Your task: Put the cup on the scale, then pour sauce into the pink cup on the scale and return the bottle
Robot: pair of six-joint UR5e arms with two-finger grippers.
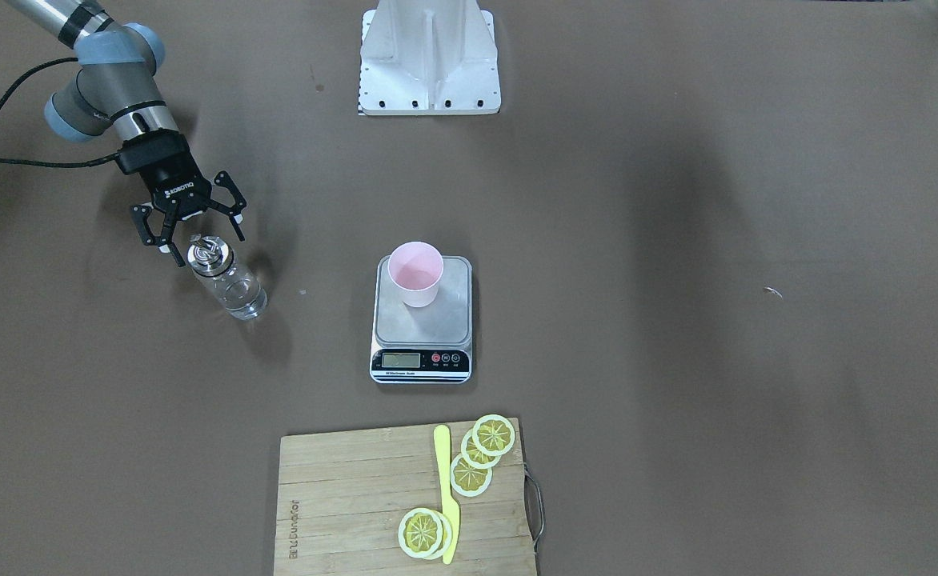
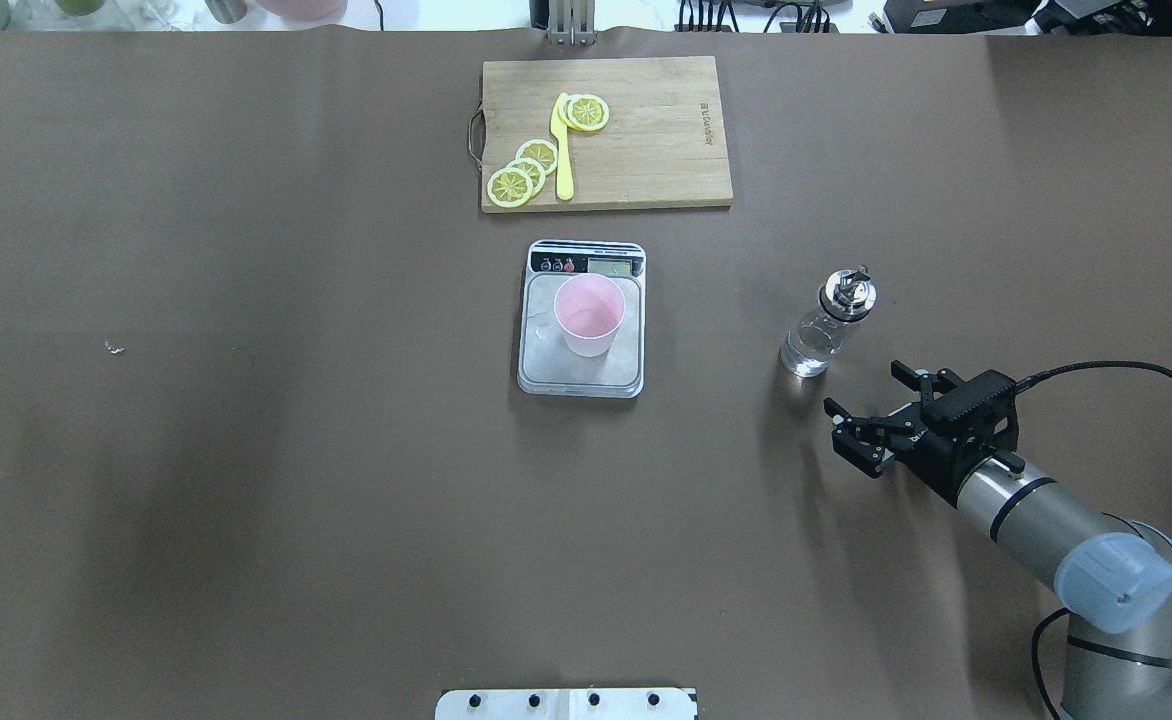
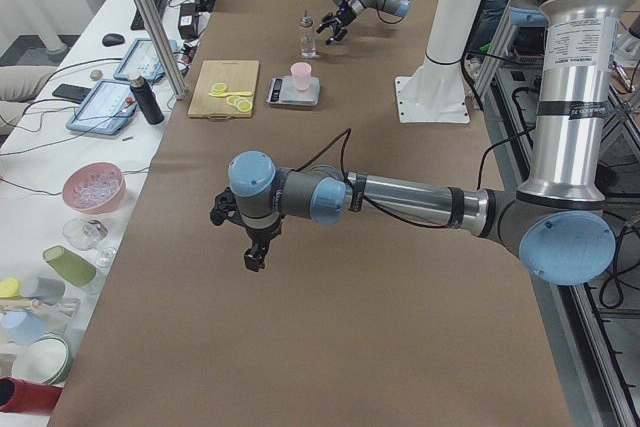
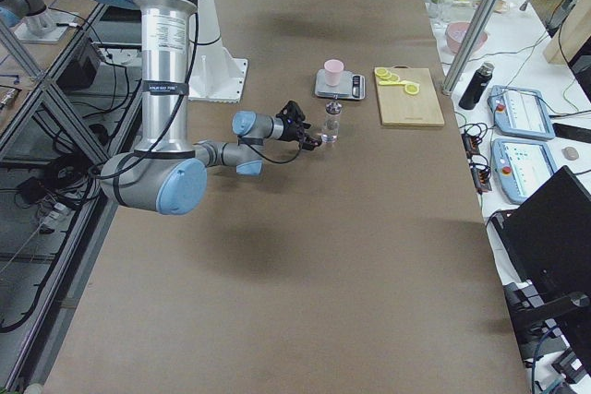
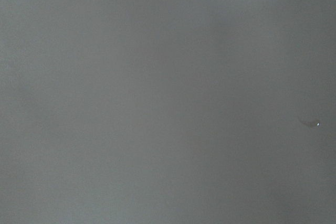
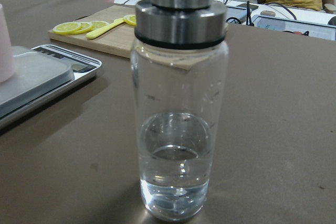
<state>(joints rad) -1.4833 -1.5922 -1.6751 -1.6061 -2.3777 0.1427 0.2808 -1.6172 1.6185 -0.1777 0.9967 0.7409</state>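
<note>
Front-facing view: my right gripper (image 1: pixel 199 234) has its fingers spread, empty, near the bottle (image 1: pixel 230 286). The bottle stands on the table, well apart from the scale (image 1: pixel 441 320). The cup (image 1: pixel 414 274) stands on the scale and looks empty, so I judge the placing is done and the bottle grasp is in hand.

Overhead: one cup, one scale, one bottle, one board (image 2: pixel 656 140), five lemon slices (image 2: pixel 512 186), one knife (image 2: pixel 563 150).

Left side view: my left gripper (image 3: pixel 252 257) hangs above the table; whether its fingers are spread I cannot tell.

Right wrist: the bottle is dead ahead, the sauce (image 6: pixel 176 182) low. Next I should advance and close around the glass.
</note>
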